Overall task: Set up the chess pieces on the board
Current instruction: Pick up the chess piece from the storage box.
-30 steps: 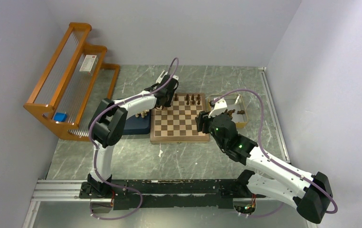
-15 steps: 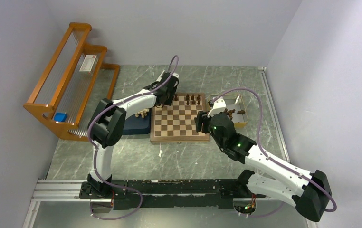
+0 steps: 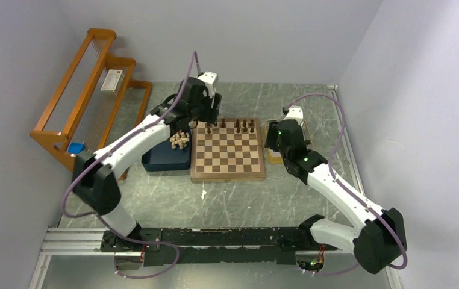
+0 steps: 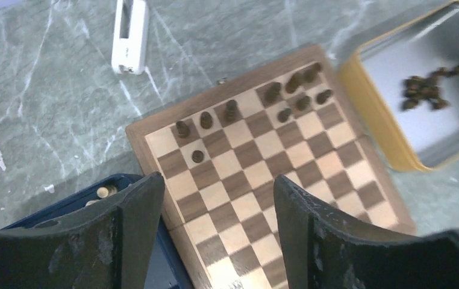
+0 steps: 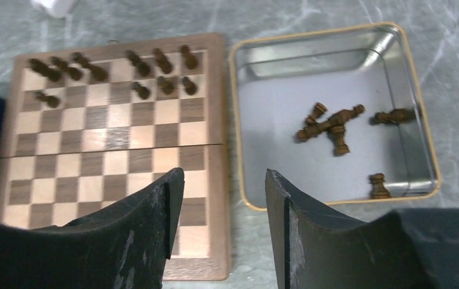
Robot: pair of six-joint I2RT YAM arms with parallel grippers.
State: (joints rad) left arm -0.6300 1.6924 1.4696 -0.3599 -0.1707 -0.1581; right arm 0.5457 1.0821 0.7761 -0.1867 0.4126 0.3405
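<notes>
The board (image 3: 227, 150) lies mid-table; it also shows in the left wrist view (image 4: 257, 162) and the right wrist view (image 5: 106, 150). Several dark brown chess pieces (image 5: 100, 72) stand on its two far rows. More dark pieces (image 5: 329, 123) lie in the yellow tray (image 5: 423, 144). Pale pieces (image 3: 181, 140) sit in the dark blue tray (image 3: 164, 159). My left gripper (image 4: 218, 192) is open and empty, high above the board's left side. My right gripper (image 5: 221, 180) is open and empty, above the gap between board and yellow tray.
An orange wooden rack (image 3: 88, 99) stands at the far left with a small box and a blue item on it. A small white object (image 4: 129, 36) lies on the table beyond the board. Grey walls close in on the back and right.
My left gripper has lifted high above the board's far left corner. My right gripper has swung right and farther back, from over the board's right edge towards the yellow tray.
</notes>
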